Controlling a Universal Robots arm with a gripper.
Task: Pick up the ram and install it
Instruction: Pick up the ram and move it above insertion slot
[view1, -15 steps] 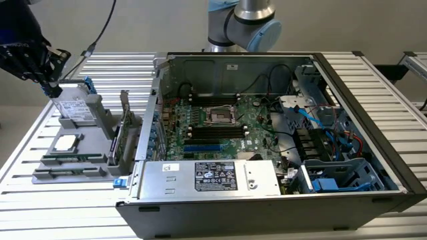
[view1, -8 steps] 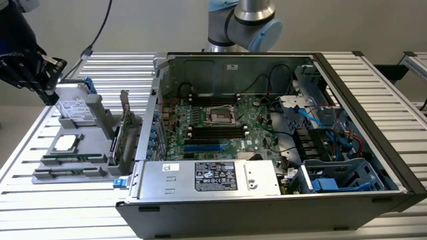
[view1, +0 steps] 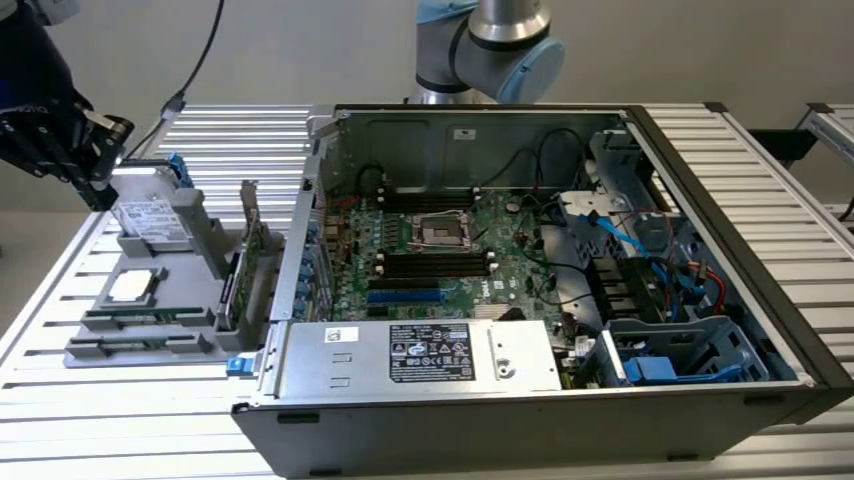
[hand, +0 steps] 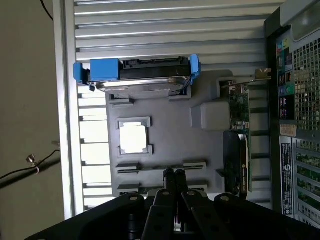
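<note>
Now, ram (view1: 140, 316): a thin green stick standing on edge in a slot of the grey fixture (view1: 187, 230), on the exterior view's left of the open computer case (view1: 747, 250).
Handling: I judge it light, stiff and fragile. Its chips and contacts should take no pressure.
Hold: best pinched across its flat faces near mid-length, at the top edge.
Gripper (view1: 91, 180): fingers (hand: 169, 179) pressed together and holding nothing, hanging by the fixture's far end near the hard drive (view1: 147, 215), well apart from the ram.
Table (view1: 80, 420): slatted aluminium under everything.
</note>
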